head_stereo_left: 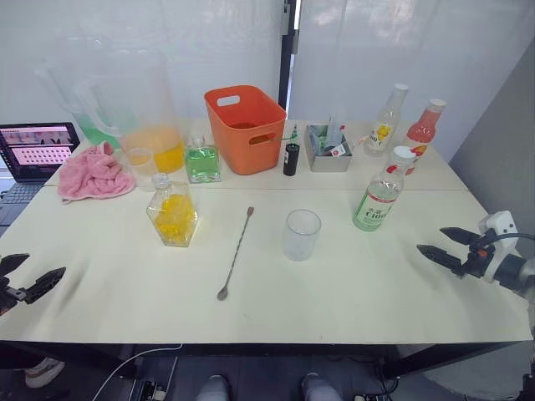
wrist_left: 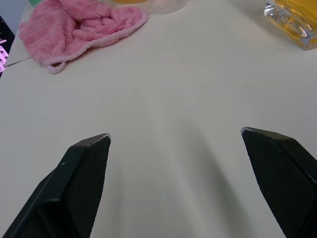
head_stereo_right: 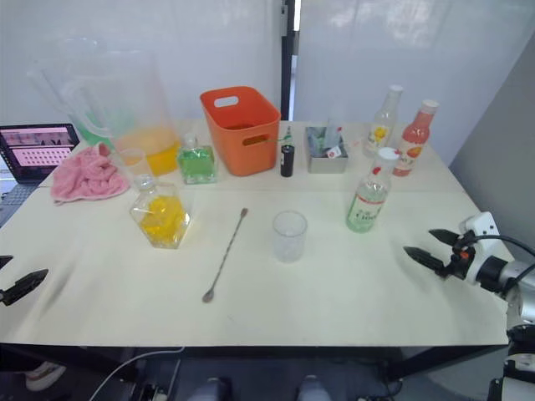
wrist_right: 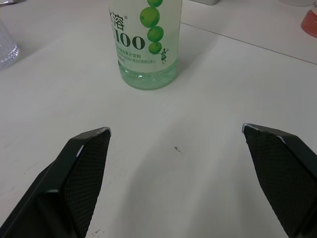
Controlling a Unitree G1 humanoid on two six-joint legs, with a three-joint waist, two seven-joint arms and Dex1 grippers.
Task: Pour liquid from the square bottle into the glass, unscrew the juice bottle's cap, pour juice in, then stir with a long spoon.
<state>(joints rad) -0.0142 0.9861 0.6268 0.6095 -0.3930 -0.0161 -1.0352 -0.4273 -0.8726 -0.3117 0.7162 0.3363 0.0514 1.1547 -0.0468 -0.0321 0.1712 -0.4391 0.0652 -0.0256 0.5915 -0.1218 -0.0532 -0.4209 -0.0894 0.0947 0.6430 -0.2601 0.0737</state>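
Observation:
The square bottle (head_stereo_left: pixel 173 215) holds yellow liquid and stands left of centre on the cream table (head_stereo_left: pixel 351 292). A clear glass (head_stereo_left: pixel 301 234) stands empty mid-table, and the long spoon (head_stereo_left: pixel 236 251) lies flat between the two. Right of the glass stands the juice bottle (head_stereo_left: pixel 383 194) with a green-and-white label and its white cap (head_stereo_left: pixel 404 154) on. My left gripper (head_stereo_left: pixel 46 263) hovers open at the table's left edge, holding nothing. At the right edge my right gripper (head_stereo_left: pixel 430 239) is open and empty; the juice bottle (wrist_right: pixel 148 49) is ahead of it, apart from its fingers.
Along the back are a pitcher (head_stereo_left: pixel 142 109) with orange liquid, a green square bottle (head_stereo_left: pixel 201 160), an orange bin (head_stereo_left: pixel 245 127), a small dark bottle (head_stereo_left: pixel 290 157), a metal box (head_stereo_left: pixel 328 149), and yellow-labelled (head_stereo_left: pixel 386 121) and pink-red (head_stereo_left: pixel 424 127) bottles. A pink towel (head_stereo_left: pixel 94 174) and laptop (head_stereo_left: pixel 33 150) sit back left.

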